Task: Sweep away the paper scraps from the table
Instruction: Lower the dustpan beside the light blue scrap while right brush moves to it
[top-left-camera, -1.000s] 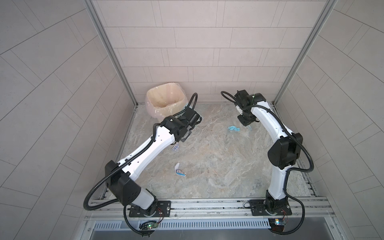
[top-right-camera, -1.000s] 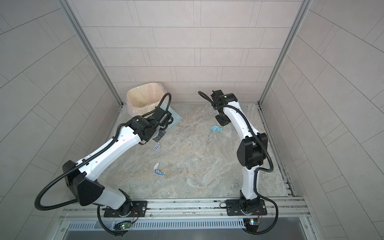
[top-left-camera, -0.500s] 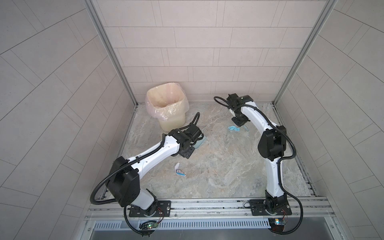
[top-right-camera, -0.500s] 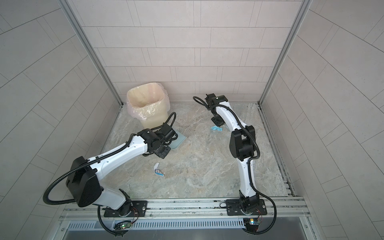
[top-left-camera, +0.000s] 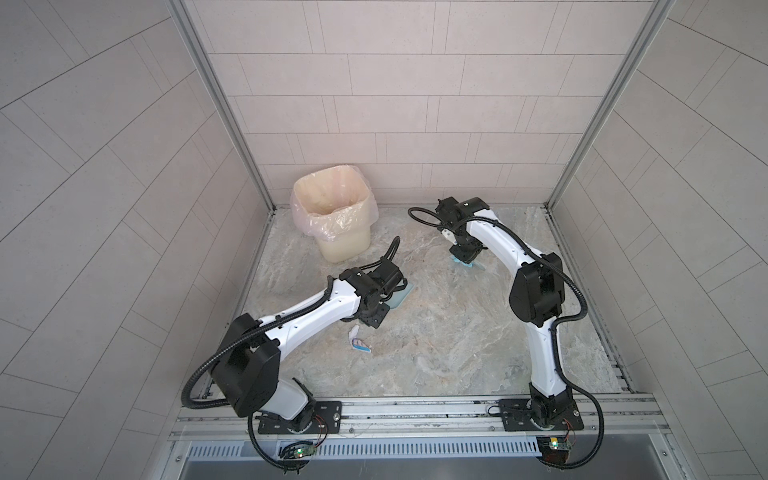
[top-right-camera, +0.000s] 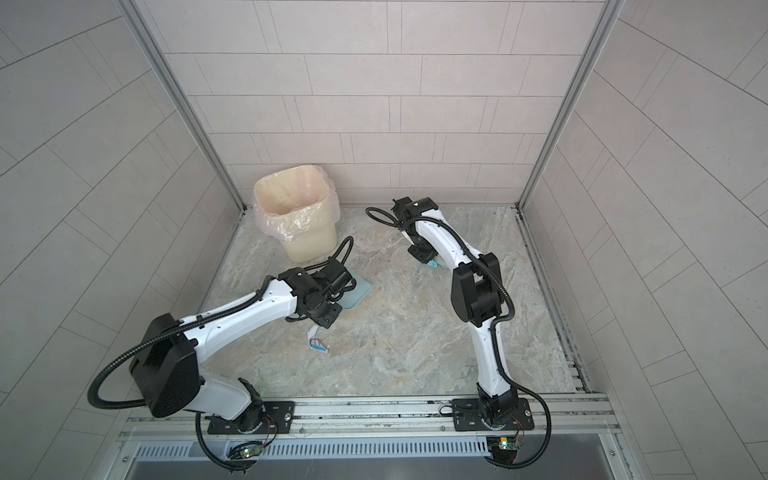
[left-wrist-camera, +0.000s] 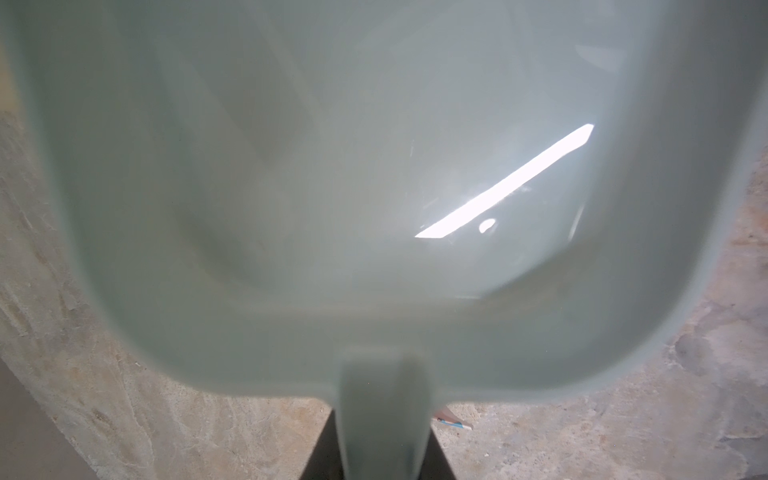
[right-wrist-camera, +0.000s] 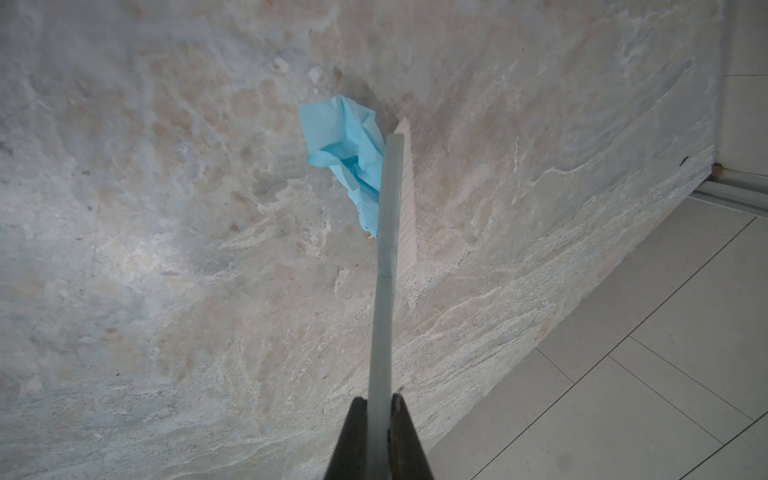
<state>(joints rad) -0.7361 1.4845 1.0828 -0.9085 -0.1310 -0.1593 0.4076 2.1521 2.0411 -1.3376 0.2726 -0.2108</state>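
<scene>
Low over the table (top-left-camera: 436, 345), my left hand (left-wrist-camera: 382, 453) has carried the dustpan (left-wrist-camera: 332, 166) it grasps away from the bin (top-left-camera: 332, 216). My right hand (right-wrist-camera: 378, 436), clenched on the brush (right-wrist-camera: 388, 208), has set it against the blue scrap (right-wrist-camera: 345, 145). A white scrap (top-left-camera: 356, 336) lies near the dustpan, so sweeping can begin.

Two white robot arms with black joints, a left arm (top-left-camera: 307, 313) and a right arm (top-left-camera: 496, 239), work over one veined grey-beige table (top-left-camera: 436, 357).

- **Dustpan:** one pale blue plastic dustpan (left-wrist-camera: 332, 166), in the left gripper (left-wrist-camera: 384, 461).
- **Brush:** one pale blue brush with white bristles (right-wrist-camera: 388, 208), in the right gripper (right-wrist-camera: 379, 436).
- **Bin:** one beige square bin with a clear plastic liner (top-left-camera: 345, 245), beyond the left gripper.
- **Paper:** three pieces.
  - One crumpled light blue paper scrap (right-wrist-camera: 345, 149) touches the brush head ahead of the right gripper.
  - One white paper bit (top-left-camera: 354, 332) and one white paper bit with blue print (top-left-camera: 362, 345) lie together just beside the left gripper.
</scene>
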